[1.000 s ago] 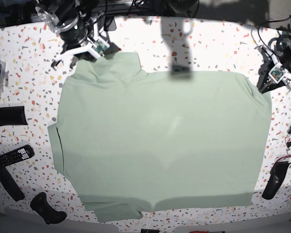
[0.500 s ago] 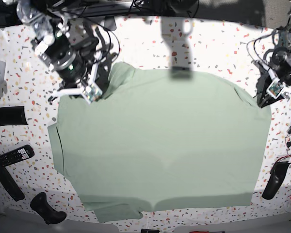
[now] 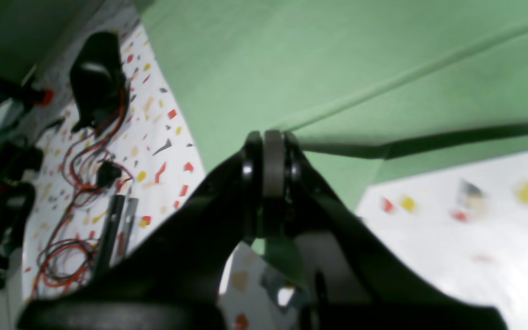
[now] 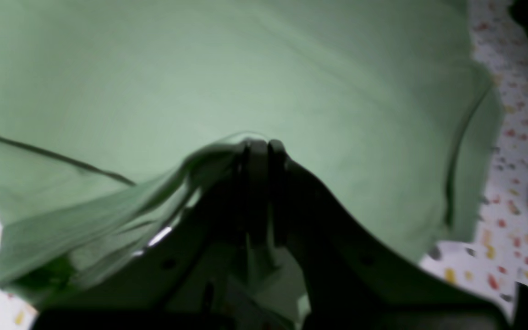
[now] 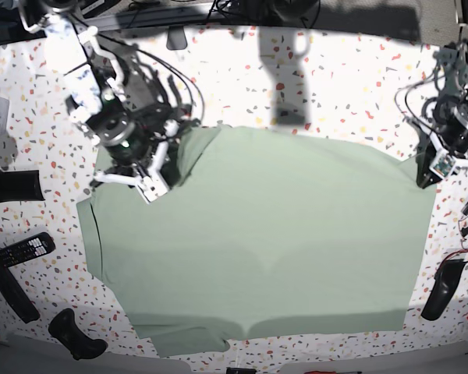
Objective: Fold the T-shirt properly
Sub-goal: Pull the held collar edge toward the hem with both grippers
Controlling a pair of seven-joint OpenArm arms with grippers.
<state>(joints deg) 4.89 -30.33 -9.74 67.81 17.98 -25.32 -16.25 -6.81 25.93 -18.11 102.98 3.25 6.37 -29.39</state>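
The T-shirt is spread across the middle of the speckled table, its far edge being lifted at both corners. At ten o'clock the right gripper is clamped on a bunched corner of cloth, raised and carried over the shirt's body. At three o'clock the left gripper is pinched shut on the edge of the shirt. For a clean fold, both corners should be drawn toward six o'clock at matched height and pace, so the crease is kept straight.
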